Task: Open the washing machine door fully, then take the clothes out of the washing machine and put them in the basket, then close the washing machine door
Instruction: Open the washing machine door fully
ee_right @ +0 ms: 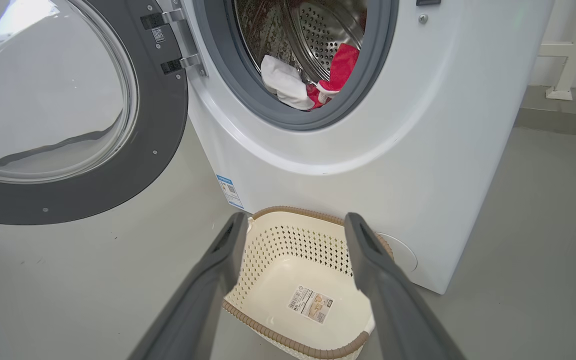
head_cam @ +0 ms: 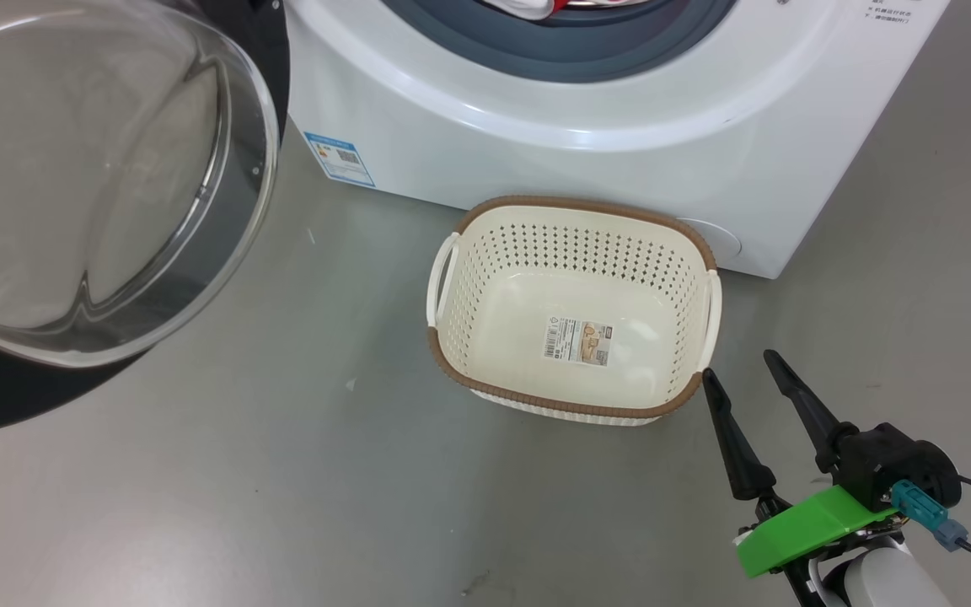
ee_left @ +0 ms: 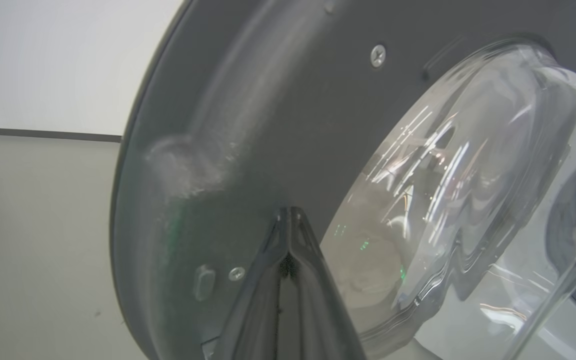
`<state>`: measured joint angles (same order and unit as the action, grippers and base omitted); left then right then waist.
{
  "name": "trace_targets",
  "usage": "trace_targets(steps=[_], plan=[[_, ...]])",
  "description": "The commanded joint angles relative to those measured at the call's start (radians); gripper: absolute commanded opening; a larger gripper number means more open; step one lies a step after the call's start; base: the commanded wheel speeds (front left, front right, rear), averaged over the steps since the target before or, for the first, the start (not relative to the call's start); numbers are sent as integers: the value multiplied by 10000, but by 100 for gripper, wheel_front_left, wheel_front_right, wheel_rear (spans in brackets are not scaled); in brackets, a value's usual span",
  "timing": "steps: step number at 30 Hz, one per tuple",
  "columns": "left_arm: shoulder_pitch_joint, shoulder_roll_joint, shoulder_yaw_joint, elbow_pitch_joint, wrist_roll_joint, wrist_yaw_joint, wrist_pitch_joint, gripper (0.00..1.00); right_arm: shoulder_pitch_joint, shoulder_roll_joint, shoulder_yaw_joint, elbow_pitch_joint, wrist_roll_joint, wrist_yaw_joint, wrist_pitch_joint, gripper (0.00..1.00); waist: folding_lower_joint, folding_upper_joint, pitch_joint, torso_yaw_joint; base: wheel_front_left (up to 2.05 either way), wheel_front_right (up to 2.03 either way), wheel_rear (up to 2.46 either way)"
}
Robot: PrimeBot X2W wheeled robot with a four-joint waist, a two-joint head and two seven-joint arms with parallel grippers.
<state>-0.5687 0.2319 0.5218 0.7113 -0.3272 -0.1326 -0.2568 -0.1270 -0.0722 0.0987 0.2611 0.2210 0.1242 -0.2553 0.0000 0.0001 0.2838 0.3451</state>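
Plainly one door (head_cam: 98,185) stands open; one empty basket (head_cam: 587,205) sits just before the washer (head_cam: 536,126), clothes (ee_right: 338,70) in its drum (ee_right: 318,25). The right claw (head_cam: 737,364) gapes empty; the left claw (ee_left: 290,212) is pinched closed at the door.

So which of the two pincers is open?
The right pincer, beside the basket: it stands spread wide. The left pincer, facing the washing machine door, is shut.

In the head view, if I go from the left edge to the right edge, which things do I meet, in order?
washing machine door -> blue label on the machine's front -> basket on the floor -> right gripper, open
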Motion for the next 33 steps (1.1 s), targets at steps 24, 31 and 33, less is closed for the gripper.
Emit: trace_targets(steps=[24,31,33], plan=[[3010,-763,-1718,-2836,-710,19,-49,100,326,38,27,-335,46,65,-65,100,0,-1,-1223,-163,0,0,0],[3907,-975,-2626,-3737,-808,19,-49,100,530,84,-287,-485,139,65,-65,100,0,-1,-1381,-472,0,0,0],[4108,-1041,-2894,-4010,-907,19,-49,100,599,100,-389,-538,159,65,-65,100,0,-1,-1421,-589,0,0,0]])
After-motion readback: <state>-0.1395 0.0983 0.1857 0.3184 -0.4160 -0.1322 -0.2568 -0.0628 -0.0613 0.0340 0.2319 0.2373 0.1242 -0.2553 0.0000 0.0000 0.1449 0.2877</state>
